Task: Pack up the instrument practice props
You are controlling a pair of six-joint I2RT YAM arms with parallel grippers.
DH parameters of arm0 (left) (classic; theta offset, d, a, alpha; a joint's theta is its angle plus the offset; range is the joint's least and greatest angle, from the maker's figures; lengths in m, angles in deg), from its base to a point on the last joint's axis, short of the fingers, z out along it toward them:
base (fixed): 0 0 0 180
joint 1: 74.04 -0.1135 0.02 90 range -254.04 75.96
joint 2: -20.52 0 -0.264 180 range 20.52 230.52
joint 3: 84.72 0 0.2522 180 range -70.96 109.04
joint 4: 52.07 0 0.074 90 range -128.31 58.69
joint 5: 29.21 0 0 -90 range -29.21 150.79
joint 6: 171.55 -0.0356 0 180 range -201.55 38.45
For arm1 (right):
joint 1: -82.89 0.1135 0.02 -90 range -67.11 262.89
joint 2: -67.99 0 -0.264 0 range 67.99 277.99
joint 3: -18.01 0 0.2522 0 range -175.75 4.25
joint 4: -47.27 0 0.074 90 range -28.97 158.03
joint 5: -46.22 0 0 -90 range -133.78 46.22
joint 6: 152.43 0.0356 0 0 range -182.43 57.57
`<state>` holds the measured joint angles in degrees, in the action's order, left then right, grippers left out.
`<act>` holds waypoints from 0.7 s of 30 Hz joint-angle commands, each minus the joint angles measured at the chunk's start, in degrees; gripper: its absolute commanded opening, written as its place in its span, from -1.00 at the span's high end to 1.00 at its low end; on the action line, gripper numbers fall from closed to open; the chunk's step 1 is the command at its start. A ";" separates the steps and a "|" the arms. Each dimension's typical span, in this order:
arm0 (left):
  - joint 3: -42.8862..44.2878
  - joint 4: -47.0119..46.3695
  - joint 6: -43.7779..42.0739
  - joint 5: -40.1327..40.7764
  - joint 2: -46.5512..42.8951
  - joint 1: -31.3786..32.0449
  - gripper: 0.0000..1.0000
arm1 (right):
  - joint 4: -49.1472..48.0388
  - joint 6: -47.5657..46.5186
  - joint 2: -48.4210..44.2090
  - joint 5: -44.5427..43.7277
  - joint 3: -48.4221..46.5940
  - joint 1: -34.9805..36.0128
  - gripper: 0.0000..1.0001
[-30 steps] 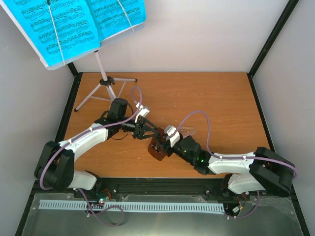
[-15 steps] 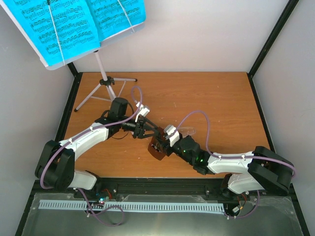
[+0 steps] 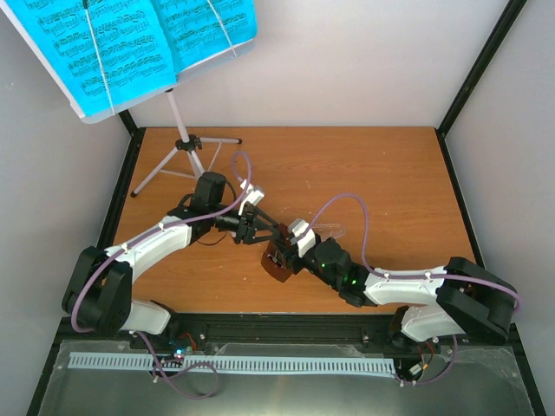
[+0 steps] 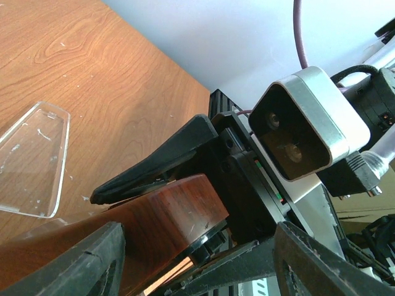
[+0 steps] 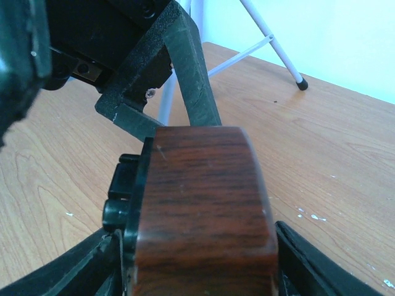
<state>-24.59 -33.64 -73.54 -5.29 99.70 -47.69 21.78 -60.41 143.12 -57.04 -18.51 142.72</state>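
**Metronome held between both pincers, cover not yet on**

The brown metronome (image 5: pixel 203 185) sits between the two arms, apparently tipped over rather than upright. I cannot tell whether it rests on the tabletop (image 3: pixel 390 173) or hangs just above it. The right pincer (image 5: pixel 191 237) is roughly half open, with the wooden body filling the gap and a finger against each flank, so it reads as a grip. The left pincer (image 4: pixel 197 233) comes in from the opposite side, also part open and straddling the wood. One of its fingers lies on the body, but the right wrist hides the other, so I cannot tell whether it clamps or only brackets.

The clear cover (image 4: pixel 31 160) lies flat just beside the right pincer, on the side away from the arm bases and apart from the metronome. The music stand (image 3: pixel 186 143), with the cyan sheet-music pages (image 3: pixel 130 43) on it, stands well beyond the left pincer and has not been packed.

The task looks to be at an early stage, with the metronome being steadied so its cover can be refitted. For the next move, one pincer should hold firm with the open front reachable. The other then lets go and fetches the cover, which is thin, flat and hard to pinch except by an edge.

The pincers are crowded fingertip to fingertip, so whichever one lets go should back straight out. The tabletop's front edge runs behind both wrists. The open room is ahead of the pincers and out past the cover, while the tripod legs splay near the left arm's wrist.
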 commanded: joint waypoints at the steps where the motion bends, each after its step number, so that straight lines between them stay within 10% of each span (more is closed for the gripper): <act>1: 2.62 1.44 -1.76 0.92 -0.14 0.72 -0.33 | 0.40 0.39 0.54 -2.39 -1.18 0.30 -0.21; 11: 1.57 0.82 -2.47 13.47 -6.23 0.72 -0.91 | 3.88 -1.33 -6.21 0.05 -0.27 0.30 -0.87; 21: -7.42 -12.29 4.92 23.30 -19.62 0.72 -0.98 | 16.57 4.09 -24.60 1.31 1.11 -0.41 -1.00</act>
<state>-26.98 -36.15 -74.24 14.07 85.10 -47.41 30.81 -60.08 125.48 -54.92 -17.94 142.70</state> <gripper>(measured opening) 0.990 0.998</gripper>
